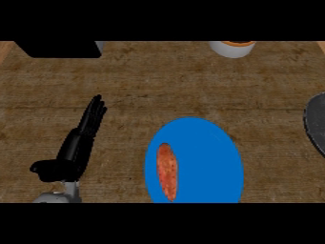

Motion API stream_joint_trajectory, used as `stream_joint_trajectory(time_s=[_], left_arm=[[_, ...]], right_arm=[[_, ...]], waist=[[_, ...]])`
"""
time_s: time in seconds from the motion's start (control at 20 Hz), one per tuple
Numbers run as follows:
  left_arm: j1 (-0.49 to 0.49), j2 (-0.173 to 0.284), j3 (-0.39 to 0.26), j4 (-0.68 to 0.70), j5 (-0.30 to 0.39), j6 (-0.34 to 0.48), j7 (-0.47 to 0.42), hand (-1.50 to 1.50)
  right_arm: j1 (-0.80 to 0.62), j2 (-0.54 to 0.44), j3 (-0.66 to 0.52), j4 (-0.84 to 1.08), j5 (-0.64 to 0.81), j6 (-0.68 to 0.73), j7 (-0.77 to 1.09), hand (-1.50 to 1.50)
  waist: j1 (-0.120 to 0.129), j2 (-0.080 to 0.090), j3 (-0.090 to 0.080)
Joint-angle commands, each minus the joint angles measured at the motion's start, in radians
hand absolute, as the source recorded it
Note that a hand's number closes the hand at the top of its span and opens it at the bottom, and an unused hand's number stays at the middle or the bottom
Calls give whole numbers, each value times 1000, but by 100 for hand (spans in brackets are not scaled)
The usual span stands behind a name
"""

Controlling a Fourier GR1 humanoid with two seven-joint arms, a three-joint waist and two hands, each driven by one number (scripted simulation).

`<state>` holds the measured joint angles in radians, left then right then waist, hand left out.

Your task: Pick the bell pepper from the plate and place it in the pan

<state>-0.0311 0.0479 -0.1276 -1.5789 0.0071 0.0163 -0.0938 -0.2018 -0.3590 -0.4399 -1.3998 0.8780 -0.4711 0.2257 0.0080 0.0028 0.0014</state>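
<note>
A blue plate (pixel 207 157) lies at the lower middle of the counter. On its left part rests a long reddish-orange bell pepper (pixel 167 171). The dark grey pan (pixel 321 133) shows at the right edge, partly cut off by the view. My left hand (pixel 77 143) stands open at the lower left, fingers straight and pointing away, to the left of the plate and apart from it. My right hand does not show anywhere.
A black box (pixel 59 48) sits at the far left of the counter. A white cup with an orange top (pixel 233 47) stands at the far edge, right of the middle. Wooden strips border the brown counter on both sides.
</note>
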Motion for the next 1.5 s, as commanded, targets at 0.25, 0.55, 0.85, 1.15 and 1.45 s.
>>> stream_joint_trajectory(time_s=[0.25, 0.55, 0.85, 1.15, 1.45], left_arm=[[-35, -31, -15, 54, -33, 14, -41, 0], [-28, -29, -29, -4, -18, 2, 29, 0], [-19, -46, -55, 3, -33, 26, 1, 0], [-59, 6, 28, 25, 0, -9, 15, 0], [-1, -15, -1, 18, -13, -5, -18, 0]], right_arm=[[-231, -149, -155, 595, -208, -193, -369, 150], [-220, -293, -127, 808, -184, 122, -268, -150], [-364, -277, -124, 994, -242, 282, -368, -150], [-384, -266, -251, 1026, -358, 153, -604, -150], [-386, -341, -376, 1059, -507, 250, -685, -150]], waist=[[9, 4, 1], [28, 12, 1], [36, 12, 3], [23, 12, 5], [8, 4, 2]])
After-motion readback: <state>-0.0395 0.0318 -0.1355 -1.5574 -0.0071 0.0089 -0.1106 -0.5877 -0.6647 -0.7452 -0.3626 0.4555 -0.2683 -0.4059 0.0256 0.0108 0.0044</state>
